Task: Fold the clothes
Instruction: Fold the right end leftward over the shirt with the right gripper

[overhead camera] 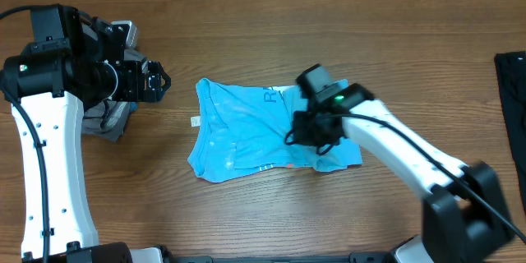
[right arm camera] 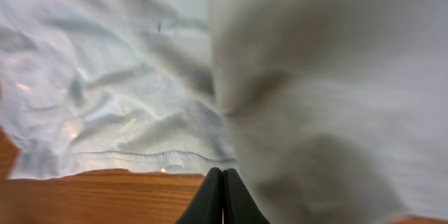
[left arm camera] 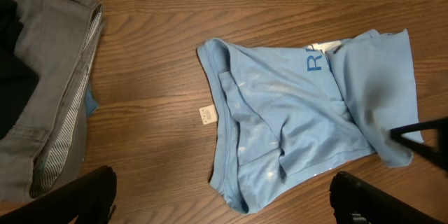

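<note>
My right jaws are closed tight over the right side of the blue T-shirt [overhead camera: 238, 131], crumpled mid-frame on the bench [overhead camera: 246, 33] — pinching cloth or not, I cannot tell. Left jaws gape wide, upper left.

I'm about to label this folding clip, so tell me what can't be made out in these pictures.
T-shirt lettering: a fold hides all but R overhead and in the left wrist view.
Right gripper: shut, but blurred cloth in its wrist view hides whether it pinches fabric.
Dark garment: cut off by the overhead's right edge.
Grey clothes: under the left arm overhead, cropped in the left wrist view.
</note>
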